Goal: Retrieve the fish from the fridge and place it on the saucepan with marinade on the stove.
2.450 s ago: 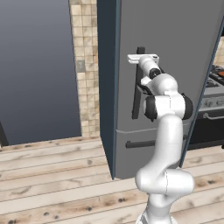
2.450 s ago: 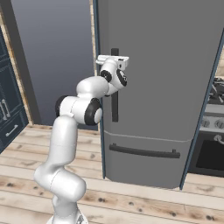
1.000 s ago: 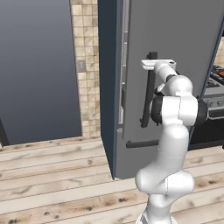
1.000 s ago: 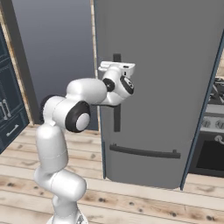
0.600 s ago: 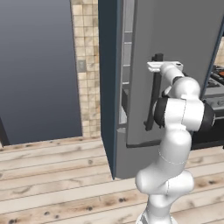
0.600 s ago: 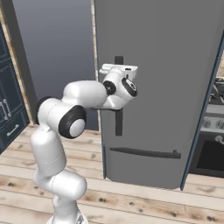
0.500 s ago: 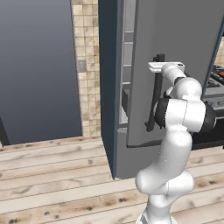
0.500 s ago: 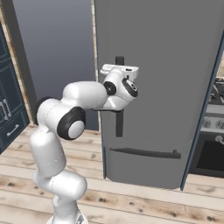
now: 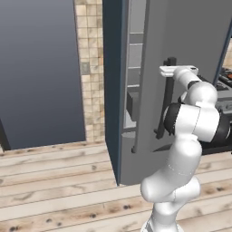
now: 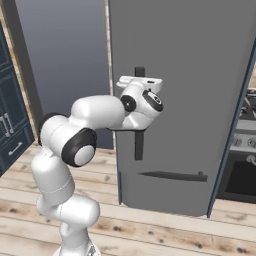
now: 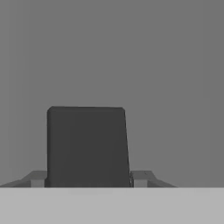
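At fridge (image 9: 190, 54) door, handle (image 11: 87, 146) hides pincer (image 11: 87, 183) tips.

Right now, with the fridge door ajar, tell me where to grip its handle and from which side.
Grip the handle near its top, coming straight at the door's front. It is a vertical bar standing off the panel, so the jaws can straddle it sideways.

I'm looking into a rendered home kitchen — a tall grey fridge (image 9: 181, 54) with a dark vertical door handle (image 10: 139, 115) stands in front of me, its door ajar on pale inner shelves (image 9: 132, 59). A stove (image 10: 241, 150) with round knobs sits to the right, dark blue cabinets (image 10: 10, 125) to the left — tan wall tiles (image 9: 88, 68) and a plank floor (image 9: 59, 181) complete it.
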Motion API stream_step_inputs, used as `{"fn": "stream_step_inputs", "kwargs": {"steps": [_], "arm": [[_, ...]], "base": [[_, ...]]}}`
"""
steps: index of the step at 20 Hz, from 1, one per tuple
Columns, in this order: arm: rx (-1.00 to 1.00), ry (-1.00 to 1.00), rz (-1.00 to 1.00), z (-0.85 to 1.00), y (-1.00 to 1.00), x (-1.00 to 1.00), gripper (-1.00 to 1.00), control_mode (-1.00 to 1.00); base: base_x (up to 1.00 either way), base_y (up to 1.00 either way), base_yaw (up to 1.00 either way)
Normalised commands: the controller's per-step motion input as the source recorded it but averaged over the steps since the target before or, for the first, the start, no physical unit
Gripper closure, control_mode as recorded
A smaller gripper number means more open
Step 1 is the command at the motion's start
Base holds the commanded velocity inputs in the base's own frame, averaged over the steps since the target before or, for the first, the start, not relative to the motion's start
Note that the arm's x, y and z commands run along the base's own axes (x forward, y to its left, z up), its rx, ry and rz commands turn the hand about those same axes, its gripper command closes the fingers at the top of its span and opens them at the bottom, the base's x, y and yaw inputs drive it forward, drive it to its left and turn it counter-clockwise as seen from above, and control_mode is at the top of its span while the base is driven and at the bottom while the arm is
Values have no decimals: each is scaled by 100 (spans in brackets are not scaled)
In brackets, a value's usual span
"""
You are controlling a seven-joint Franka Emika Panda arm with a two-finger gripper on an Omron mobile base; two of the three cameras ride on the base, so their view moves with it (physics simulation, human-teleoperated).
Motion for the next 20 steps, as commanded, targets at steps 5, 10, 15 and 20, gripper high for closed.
{"fn": "stream_step_inputs", "kwargs": {"steps": [5, 10, 15, 20], "arm": [[0, 0, 2, 0, -65, -21, 100, -100], [0, 1, 2, 0, -47, -2, 100, -100], [0, 0, 9, 0, -63, -7, 100, -100], [0, 0, 9, 0, -66, -9, 100, -100]], "base": [[0, 0, 0], [0, 0, 0], [0, 0, 0], [0, 0, 0]]}}
